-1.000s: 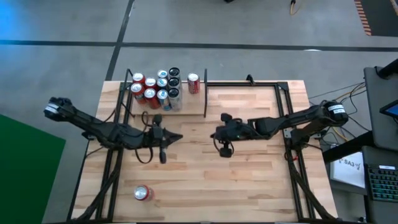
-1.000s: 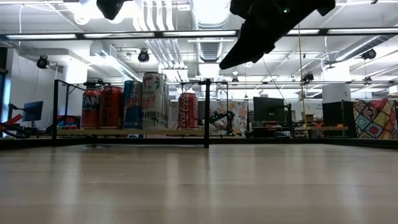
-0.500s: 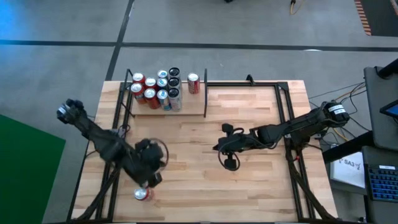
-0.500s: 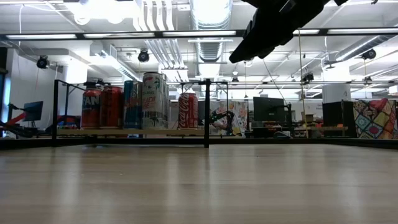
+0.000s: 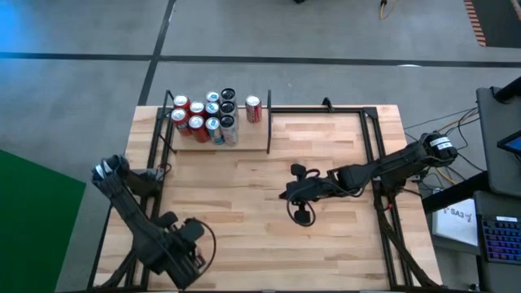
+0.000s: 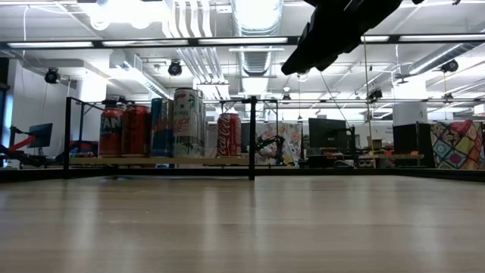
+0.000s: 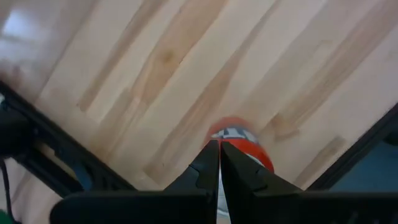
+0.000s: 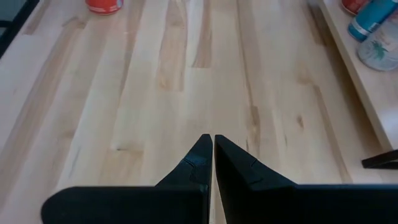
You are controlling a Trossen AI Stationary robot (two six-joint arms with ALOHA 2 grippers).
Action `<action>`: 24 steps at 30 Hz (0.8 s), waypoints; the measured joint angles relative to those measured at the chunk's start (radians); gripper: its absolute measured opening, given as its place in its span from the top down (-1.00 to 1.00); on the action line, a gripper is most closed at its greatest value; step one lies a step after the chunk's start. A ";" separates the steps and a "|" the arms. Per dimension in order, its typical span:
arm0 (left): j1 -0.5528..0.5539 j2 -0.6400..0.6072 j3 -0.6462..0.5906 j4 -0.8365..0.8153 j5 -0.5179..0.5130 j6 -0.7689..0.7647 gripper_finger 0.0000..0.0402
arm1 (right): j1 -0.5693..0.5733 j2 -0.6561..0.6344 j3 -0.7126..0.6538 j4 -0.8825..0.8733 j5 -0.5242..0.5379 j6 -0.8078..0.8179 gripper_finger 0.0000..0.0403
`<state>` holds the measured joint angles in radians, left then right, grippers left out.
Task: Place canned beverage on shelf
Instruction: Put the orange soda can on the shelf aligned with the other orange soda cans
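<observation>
A red canned beverage (image 7: 244, 142) rests on the wood tabletop near the table's near-left corner; the right wrist view shows it far off (image 8: 104, 5). My left gripper (image 7: 219, 146) is shut, points straight down and hangs above the can, and in the high view this gripper (image 5: 186, 254) hides it. My right gripper (image 5: 285, 194) is shut with nothing in it and hovers over the middle of the table (image 8: 212, 138). The shelf (image 5: 244, 138) stands at the far left and bears several upright cans (image 5: 207, 114).
A lone red can (image 5: 253, 108) stands at the shelf's right end, beside a black upright rod (image 6: 251, 136). Black frame rails (image 5: 374, 155) run along the table's sides. The wood between the shelf and the arms is bare (image 5: 244, 187).
My left arm has swung from the middle of the table toward the near-left corner and tipped from roughly level to pointing straight down, ending over the red can. My right gripper has drifted a little toward the near edge. Both have stayed shut.
</observation>
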<state>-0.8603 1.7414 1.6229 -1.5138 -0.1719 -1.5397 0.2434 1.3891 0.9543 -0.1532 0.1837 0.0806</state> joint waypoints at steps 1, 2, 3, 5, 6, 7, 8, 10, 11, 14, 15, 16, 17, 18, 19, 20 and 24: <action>-0.007 0.011 0.001 -0.001 0.000 -0.009 1.00 | 0.005 0.000 0.000 0.001 0.000 0.000 0.95; -0.012 0.020 0.001 -0.001 0.003 -0.018 1.00 | 0.011 0.000 0.000 0.001 0.000 0.000 0.95; -0.016 0.028 0.001 -0.001 0.007 -0.029 1.00 | 0.017 0.000 0.000 0.001 0.000 0.001 0.95; -0.025 0.043 0.000 -0.004 0.030 -0.048 1.00 | 0.028 0.000 0.000 0.001 0.000 0.010 0.95; -0.030 0.052 0.000 -0.003 0.041 -0.054 1.00 | 0.034 0.000 0.000 0.001 0.000 0.016 0.95; -0.032 0.060 -0.001 -0.003 0.047 -0.064 1.00 | 0.040 0.000 0.000 0.001 0.000 0.024 0.95; -0.034 0.065 -0.002 -0.004 0.054 -0.077 0.99 | 0.046 0.000 0.000 0.001 0.000 0.027 0.95; -0.036 0.067 -0.002 -0.005 0.056 -0.092 0.96 | 0.058 0.000 0.000 0.001 0.000 0.033 0.95; -0.039 0.069 -0.001 -0.006 0.055 -0.094 0.92 | 0.063 0.001 0.000 0.001 0.000 0.034 0.95; -0.051 0.073 0.000 -0.004 0.061 -0.109 0.77 | 0.079 0.001 0.000 0.001 0.000 0.037 0.95; -0.056 0.072 0.000 -0.004 0.069 -0.116 0.69 | 0.083 0.001 0.000 0.001 0.000 0.041 0.95; -0.059 0.072 0.000 -0.005 0.083 -0.121 0.61 | 0.087 0.001 0.000 0.001 0.000 0.046 0.95; -0.064 0.072 0.000 -0.005 0.094 -0.126 0.53 | 0.091 0.001 0.000 0.001 0.000 0.051 0.95; -0.069 0.072 0.000 -0.004 0.098 -0.131 0.43 | 0.093 0.001 0.000 0.001 0.000 0.052 0.95; -0.073 0.072 0.000 -0.004 0.105 -0.140 0.34 | 0.095 0.001 0.000 0.001 0.000 0.053 0.95; -0.078 0.072 0.000 -0.004 0.105 -0.149 0.23 | 0.097 0.001 0.000 0.001 0.000 0.054 0.95; -0.094 0.072 0.000 -0.003 0.093 -0.168 -0.20 | 0.097 0.002 -0.001 0.001 0.000 0.064 0.95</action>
<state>-0.9545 1.8130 1.6226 -1.5170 -0.0789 -1.7076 0.3405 1.3907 0.9535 -0.1524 0.1841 0.1451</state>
